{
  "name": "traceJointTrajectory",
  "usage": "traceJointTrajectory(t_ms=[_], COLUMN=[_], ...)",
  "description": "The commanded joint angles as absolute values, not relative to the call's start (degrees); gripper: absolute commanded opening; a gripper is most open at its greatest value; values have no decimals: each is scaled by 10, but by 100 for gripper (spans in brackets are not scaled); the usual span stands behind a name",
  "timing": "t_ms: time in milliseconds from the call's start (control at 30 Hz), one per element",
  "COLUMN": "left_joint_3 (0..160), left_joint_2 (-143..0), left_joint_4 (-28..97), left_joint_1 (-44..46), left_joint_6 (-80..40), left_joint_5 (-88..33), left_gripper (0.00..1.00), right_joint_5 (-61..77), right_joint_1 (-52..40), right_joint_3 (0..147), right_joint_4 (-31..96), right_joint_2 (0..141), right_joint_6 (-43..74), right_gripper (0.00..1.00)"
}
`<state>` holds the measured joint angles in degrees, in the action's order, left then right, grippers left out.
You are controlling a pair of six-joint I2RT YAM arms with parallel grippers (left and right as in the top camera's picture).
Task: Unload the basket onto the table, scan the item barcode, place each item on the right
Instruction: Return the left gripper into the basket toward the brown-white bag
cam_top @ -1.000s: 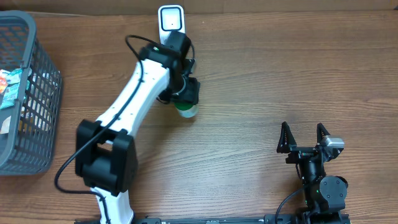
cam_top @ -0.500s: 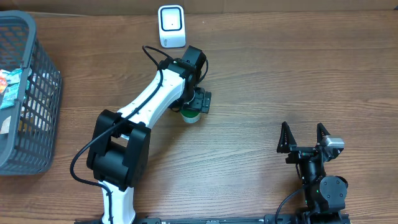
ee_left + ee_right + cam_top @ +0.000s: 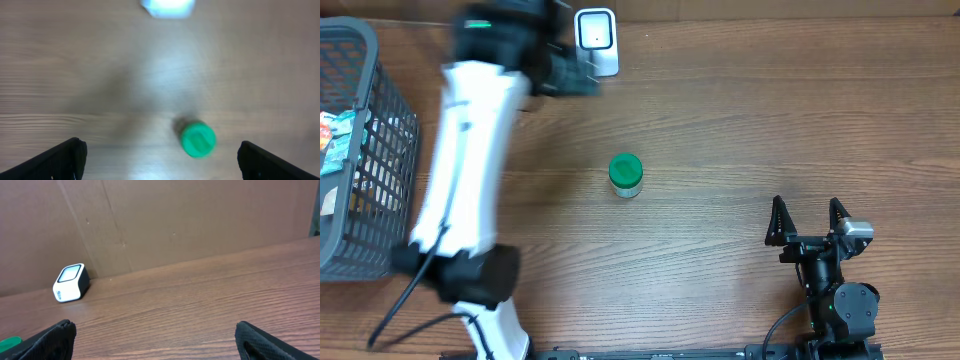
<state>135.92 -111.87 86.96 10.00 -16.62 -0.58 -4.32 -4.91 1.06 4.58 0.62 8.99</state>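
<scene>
The item, a small jar with a green lid [image 3: 625, 172], stands alone on the wooden table, and no barcode shows on it. The white scanner [image 3: 596, 40] sits at the table's far edge. My left gripper [image 3: 580, 78] is blurred with motion just left of the scanner, well away from the jar. In the left wrist view the left gripper [image 3: 160, 162] is open and empty, with the green lid [image 3: 198, 140] below it and the scanner [image 3: 167, 6] at the top. My right gripper [image 3: 808, 222] stands open and empty at the near right.
A grey wire basket [image 3: 390, 170] with packaged items stands at the table's left edge. A cardboard wall [image 3: 190, 220] rises behind the scanner [image 3: 71, 282] in the right wrist view. The jar's lid [image 3: 7, 342] peeks in at that view's left edge.
My left gripper opened and let go of the green-lidded jar, which now stands on the table. The left arm then swung back and left towards the scanner. The right arm stayed still.
</scene>
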Motion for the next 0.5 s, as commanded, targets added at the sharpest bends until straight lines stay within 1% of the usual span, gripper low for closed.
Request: traceJointTrajectory(t_ms=[0,33,67,100,200,333,400,467], left_joint_3=[1422,1424,1424,1424,1419,1387,1349,1305], left_joint_2=[-1052,-1043,-1031,-1028,-1034,-1055,-1065,-1069], left_joint_4=[893,896,901,903,917,912,905,890], left_joint_1=[-32,-70,-148,-183,-345,-463,-502,-520], left_joint_6=[-198,-210,-227,-231,-254,-255,-250,-235], left_joint_5=[18,13,-7,-20,-75,-115,-125,-132], left_gripper=[100,100,100,100,100,100,100,100], right_joint_5=[-44,-44,-44,-44,-44,-44,-44,-44], right_joint_1=[-47,-47,-47,-47,-47,-47,-47,-47], right_joint_3=[5,5,5,5,5,5,5,5], right_joint_4=[44,44,44,44,44,44,44,44], right_joint_2=[2,2,2,2,2,2,2,2], right_joint_6=[89,89,89,89,89,89,89,89], right_gripper=[100,100,100,100,100,100,100,100])
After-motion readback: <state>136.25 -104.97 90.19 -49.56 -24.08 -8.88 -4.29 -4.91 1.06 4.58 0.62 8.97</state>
